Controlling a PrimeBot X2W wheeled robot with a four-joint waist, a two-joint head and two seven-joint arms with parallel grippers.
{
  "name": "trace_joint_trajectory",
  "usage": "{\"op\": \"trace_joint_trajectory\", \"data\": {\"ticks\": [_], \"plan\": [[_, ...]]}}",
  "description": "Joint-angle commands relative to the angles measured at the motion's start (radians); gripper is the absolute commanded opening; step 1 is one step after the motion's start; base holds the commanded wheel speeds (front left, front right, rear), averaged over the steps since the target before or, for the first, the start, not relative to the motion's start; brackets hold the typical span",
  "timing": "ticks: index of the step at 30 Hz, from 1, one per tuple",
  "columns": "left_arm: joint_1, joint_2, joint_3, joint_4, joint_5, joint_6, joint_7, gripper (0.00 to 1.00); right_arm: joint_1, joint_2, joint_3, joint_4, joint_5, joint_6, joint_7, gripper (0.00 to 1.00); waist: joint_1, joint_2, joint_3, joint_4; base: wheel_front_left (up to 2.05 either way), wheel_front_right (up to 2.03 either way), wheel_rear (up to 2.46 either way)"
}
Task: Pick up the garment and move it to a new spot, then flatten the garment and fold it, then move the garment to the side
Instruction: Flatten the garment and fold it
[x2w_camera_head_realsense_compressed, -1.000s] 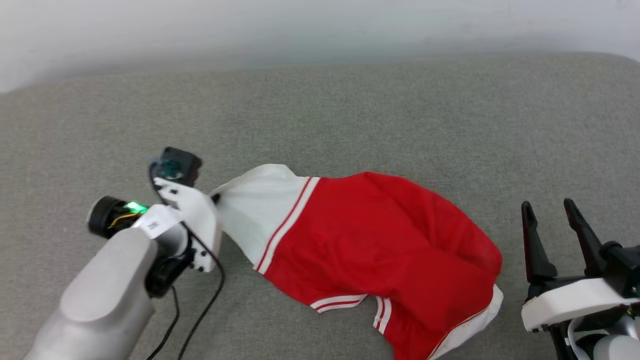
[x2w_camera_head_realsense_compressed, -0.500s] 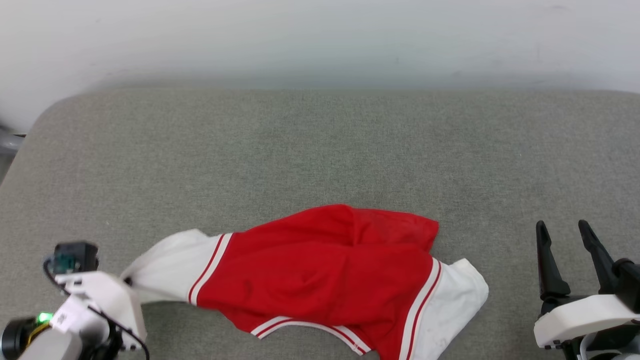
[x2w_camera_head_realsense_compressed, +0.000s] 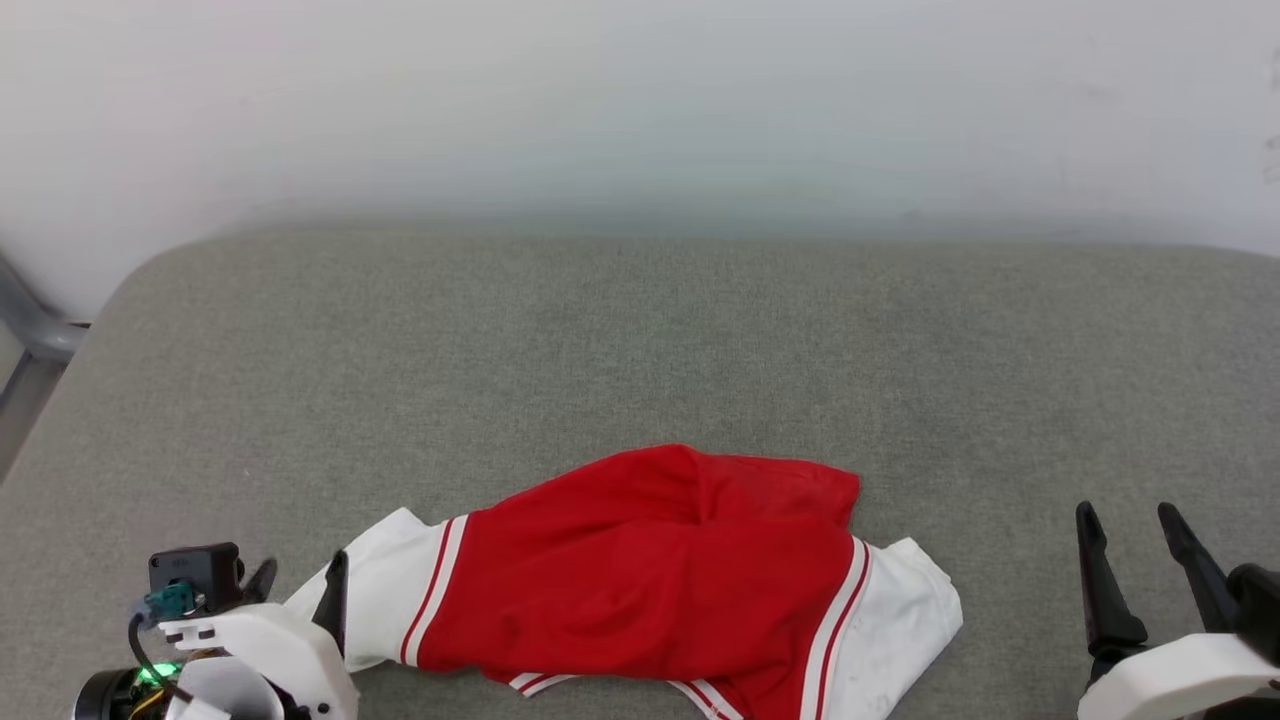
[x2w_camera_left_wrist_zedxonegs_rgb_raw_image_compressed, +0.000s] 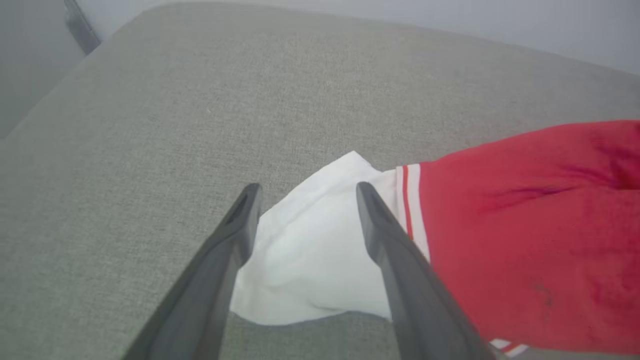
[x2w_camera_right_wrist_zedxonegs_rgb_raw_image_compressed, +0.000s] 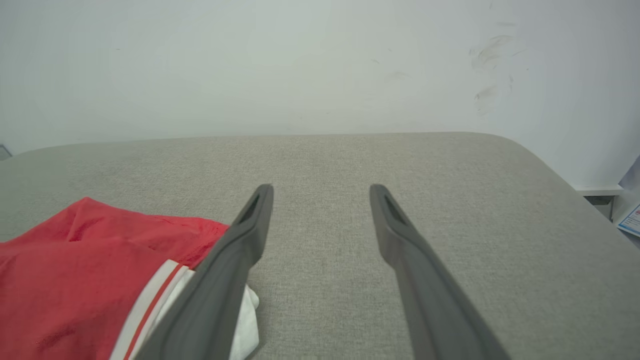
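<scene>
Big grey cushion (x2w_camera_head_realsense_compressed: 640, 340) under both my arms, pale wall beyond it. The garment (x2w_camera_head_realsense_compressed: 650, 570) lies in a rumpled heap btwn my two grippers: red body humped, a fold across its top, not flat yet. Left gripper (x2w_camera_left_wrist_zedxonegs_rgb_raw_image_compressed: 308, 192) stands wide w/ nothing pinched. One white sleeve (x2w_camera_left_wrist_zedxonegs_rgb_raw_image_compressed: 310, 260) lies loose on the cushion right btwn and under its fingers. Right gripper (x2w_camera_head_realsense_compressed: 1128, 520) is wide too, empty, hanging off to the right of the other white sleeve (x2w_camera_head_realsense_compressed: 900, 620), near it but not touching. I reckon the shirt is at its new spot and flattening is the step now. To do it well: one sleeve hem per gripper, shallow pinch, then pull outward evenly and low so the red body slides smooth, no lifting or bunching. Use the stripe trim (x2w_camera_left_wrist_zedxonegs_rgb_raw_image_compressed: 410, 200) by my left fingers as a straight-line guide
</scene>
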Motion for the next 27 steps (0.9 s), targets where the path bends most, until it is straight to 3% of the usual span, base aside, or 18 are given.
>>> {"op": "trace_joint_trajectory", "data": {"ticks": [1,7,11,20,27], "plan": [[0.005,-0.003,0.004,-0.007,0.008,0.001,-0.023,1.00,0.013,0.001,0.001,-0.005,0.006,0.000,0.005,1.00,0.0000,0.0000,-0.013,-0.002,0.00,0.00,0.00],[-0.015,-0.028,-0.004,-0.063,0.086,0.008,-0.192,1.00,0.050,0.001,-0.010,-0.007,0.056,0.000,0.074,1.00,0.0000,0.0000,-0.029,-0.004,0.00,0.00,0.00],[-0.026,-0.046,-0.016,-0.109,0.131,0.008,-0.260,1.00,0.076,0.001,-0.023,0.008,0.067,0.000,0.188,1.00,0.0000,0.0000,-0.032,0.001,0.00,0.00,0.00],[-0.029,-0.096,-0.039,-0.208,0.193,-0.005,-0.303,1.00,0.101,0.001,0.053,0.022,0.065,0.000,0.547,1.00,0.0000,0.0000,-0.015,0.040,0.00,0.00,0.00],[-0.041,-0.129,-0.056,-0.257,0.223,-0.016,-0.308,1.00,0.036,0.001,0.128,0.040,0.076,0.000,0.659,1.00,0.0000,0.0000,0.035,0.090,0.00,0.00,0.00]]}}
